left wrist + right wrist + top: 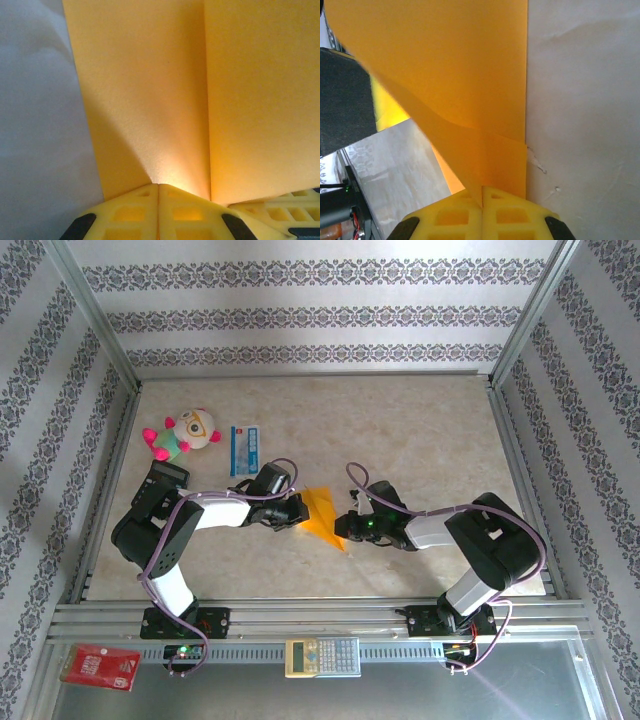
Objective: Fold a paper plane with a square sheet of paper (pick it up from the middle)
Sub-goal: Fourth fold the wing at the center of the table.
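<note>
Tabletop (420,430): 1 orange sheet (325,510) clamped by L tool (158,186) & R tool (482,189)

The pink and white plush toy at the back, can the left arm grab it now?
Probably not yet: the left gripper is shut on the orange-yellow sheet of paper. The plush toy lies near that arm, nothing between, so it seems reachable after letting go.
</note>
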You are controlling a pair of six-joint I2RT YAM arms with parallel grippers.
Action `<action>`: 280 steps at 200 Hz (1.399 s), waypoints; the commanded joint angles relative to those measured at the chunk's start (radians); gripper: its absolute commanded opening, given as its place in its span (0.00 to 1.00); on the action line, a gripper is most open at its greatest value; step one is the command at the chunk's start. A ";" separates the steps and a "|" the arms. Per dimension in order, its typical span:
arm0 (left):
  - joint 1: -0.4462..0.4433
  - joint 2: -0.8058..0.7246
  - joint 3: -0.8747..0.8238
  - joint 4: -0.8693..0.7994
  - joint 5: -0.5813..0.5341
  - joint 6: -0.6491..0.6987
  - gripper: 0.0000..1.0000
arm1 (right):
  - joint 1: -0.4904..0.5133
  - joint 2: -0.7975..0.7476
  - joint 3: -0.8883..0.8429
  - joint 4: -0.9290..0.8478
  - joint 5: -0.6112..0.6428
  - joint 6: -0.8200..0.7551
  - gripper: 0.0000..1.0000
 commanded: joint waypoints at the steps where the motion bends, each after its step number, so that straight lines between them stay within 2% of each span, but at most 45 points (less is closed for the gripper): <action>1: -0.012 0.038 0.002 -0.082 -0.054 0.030 0.09 | -0.009 0.013 0.022 0.003 -0.032 -0.007 0.00; 100: -0.012 0.034 0.003 -0.090 -0.060 0.040 0.09 | -0.025 0.063 0.036 0.050 -0.119 0.022 0.00; 151: -0.011 0.014 0.015 -0.127 -0.078 0.059 0.11 | -0.036 0.058 0.029 0.064 -0.123 0.032 0.00; 232: -0.011 -0.095 0.047 -0.181 -0.073 0.072 0.25 | -0.036 0.082 0.002 0.088 -0.083 0.054 0.00; 280: -0.011 -0.104 0.049 -0.144 -0.023 0.060 0.26 | -0.031 0.099 -0.002 0.100 -0.078 0.059 0.00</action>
